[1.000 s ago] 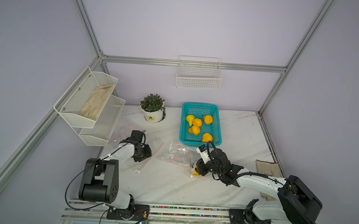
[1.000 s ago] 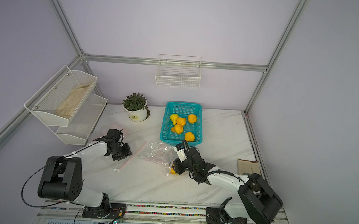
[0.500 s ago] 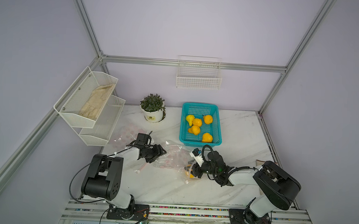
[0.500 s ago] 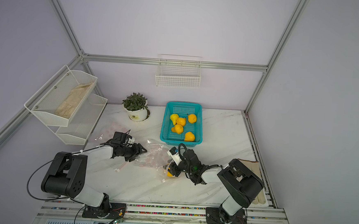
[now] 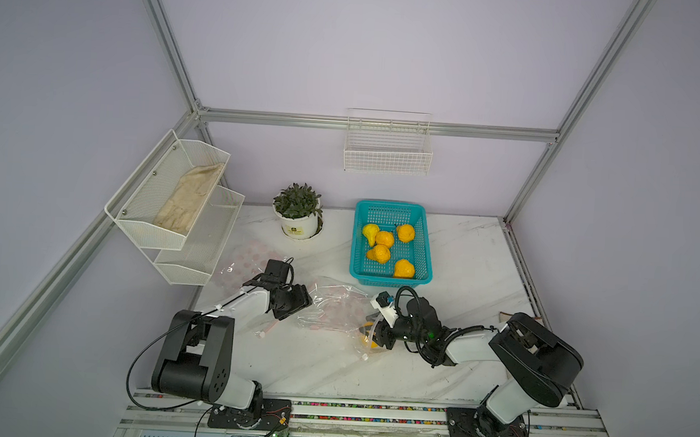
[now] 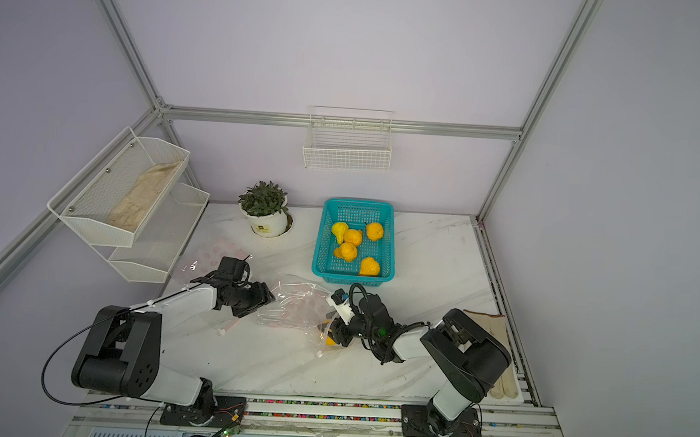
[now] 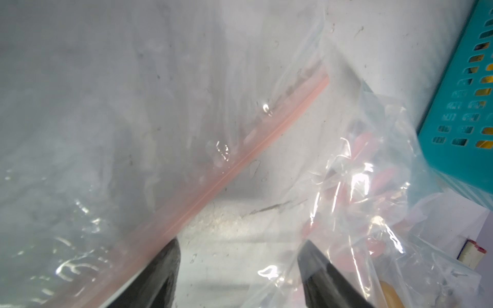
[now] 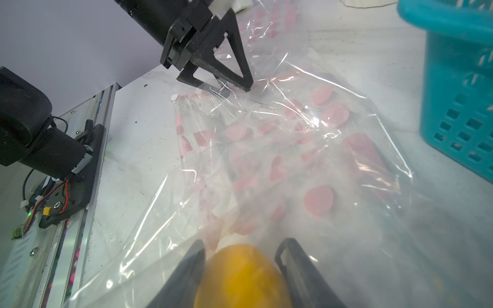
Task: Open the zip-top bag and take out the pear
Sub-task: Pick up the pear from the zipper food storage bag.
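In both top views the worry is the loose film. The right gripper (image 5: 376, 338) is at the pear (image 5: 364, 340) at one end of the crumpled zip-top bag (image 5: 334, 310). The left gripper (image 5: 302, 304) stands at the bag's opposite end, low over the bench (image 5: 310, 362). If the right arm pulls while nothing pins the bag, I judge that the bag would drag along with the fruit.

In the left wrist view, the left gripper (image 7: 240, 244) has its jaws well apart and grips nothing. The pink zip strip (image 7: 240, 162) runs past one finger, with only film and bench in the gap. Closing here could miss the strip or catch a single layer.

In the right wrist view, the right gripper (image 8: 242, 244) is clamped on the yellow pear (image 8: 240, 277), one jaw on each side. Whether plastic is trapped between jaw and fruit cannot be told. If it is, the pear may not come free, or it may slip out. Across the bag, a fingertip of the left gripper (image 8: 218, 85) rests at the zip edge.
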Tool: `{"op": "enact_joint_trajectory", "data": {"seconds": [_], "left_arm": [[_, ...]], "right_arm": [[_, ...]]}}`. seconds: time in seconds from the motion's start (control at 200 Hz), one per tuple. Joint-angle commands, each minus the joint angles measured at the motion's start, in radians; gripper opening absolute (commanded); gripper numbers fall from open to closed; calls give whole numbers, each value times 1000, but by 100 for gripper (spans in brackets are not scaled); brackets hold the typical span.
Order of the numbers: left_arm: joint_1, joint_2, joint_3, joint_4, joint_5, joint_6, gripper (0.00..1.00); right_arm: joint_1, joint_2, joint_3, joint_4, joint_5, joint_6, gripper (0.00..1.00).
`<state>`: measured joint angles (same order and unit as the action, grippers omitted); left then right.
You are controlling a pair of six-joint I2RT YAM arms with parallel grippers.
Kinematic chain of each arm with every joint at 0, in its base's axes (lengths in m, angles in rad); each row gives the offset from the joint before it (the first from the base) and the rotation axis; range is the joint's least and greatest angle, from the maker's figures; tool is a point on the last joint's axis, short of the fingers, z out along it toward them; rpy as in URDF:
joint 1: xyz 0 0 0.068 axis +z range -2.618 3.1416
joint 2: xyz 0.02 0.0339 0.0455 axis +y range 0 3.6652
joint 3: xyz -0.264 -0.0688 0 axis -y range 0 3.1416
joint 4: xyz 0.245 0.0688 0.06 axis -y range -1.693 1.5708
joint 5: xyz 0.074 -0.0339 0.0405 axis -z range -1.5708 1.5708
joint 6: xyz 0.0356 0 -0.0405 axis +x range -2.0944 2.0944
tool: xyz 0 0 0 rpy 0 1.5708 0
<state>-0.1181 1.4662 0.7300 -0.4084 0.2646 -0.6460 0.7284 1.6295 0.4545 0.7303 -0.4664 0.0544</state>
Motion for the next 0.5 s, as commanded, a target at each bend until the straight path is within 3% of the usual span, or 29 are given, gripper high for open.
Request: {"op": "enact_joint_trajectory", "data": {"seconds": [0.0,0.065,0.185,0.255,0.32,0.385,0.495], "left_arm": [[1,21,-13,39,130,6,69],[1,52,-31,113,233,-18,65],[1,90,-42,178,289,-40,36],[1,93,-35,176,279,-35,14],[0,90,-29,162,251,-29,0],[2,86,-25,148,230,-25,0],[2,88,-18,127,207,-17,0]], "right_arm": [[0,17,-5,100,-23,-19,31],[1,30,0,125,-25,-16,31],[1,50,10,116,-8,-14,32],[0,59,11,78,8,-26,43],[0,67,1,57,14,-28,58],[1,62,-12,36,-1,-40,70],[2,36,-15,-49,-21,-71,80]]}}
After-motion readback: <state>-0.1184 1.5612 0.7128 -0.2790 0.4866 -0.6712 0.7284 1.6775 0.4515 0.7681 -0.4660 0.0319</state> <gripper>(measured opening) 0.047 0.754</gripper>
